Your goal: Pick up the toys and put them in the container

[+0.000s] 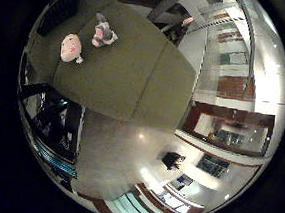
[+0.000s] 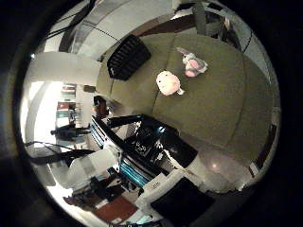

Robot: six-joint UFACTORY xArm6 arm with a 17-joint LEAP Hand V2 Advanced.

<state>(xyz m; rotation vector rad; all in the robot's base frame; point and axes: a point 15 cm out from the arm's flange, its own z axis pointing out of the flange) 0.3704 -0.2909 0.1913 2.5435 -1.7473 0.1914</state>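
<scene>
Two plush toys lie close together on an olive green cushioned surface. One is a round pink toy. The other is a grey and pink toy, just beyond it. A black slatted container stands at the edge of the same surface, a short way from the pink toy. Both toys look small, so my palm is well away from them. Black, white and teal parts of my body reach in from the rim, and nothing is seen in my hand's hold.
Seams split the green surface into cushions. Shiny pale floor runs beyond its edge. Wood-trimmed furniture and shelving stand farther off in the room.
</scene>
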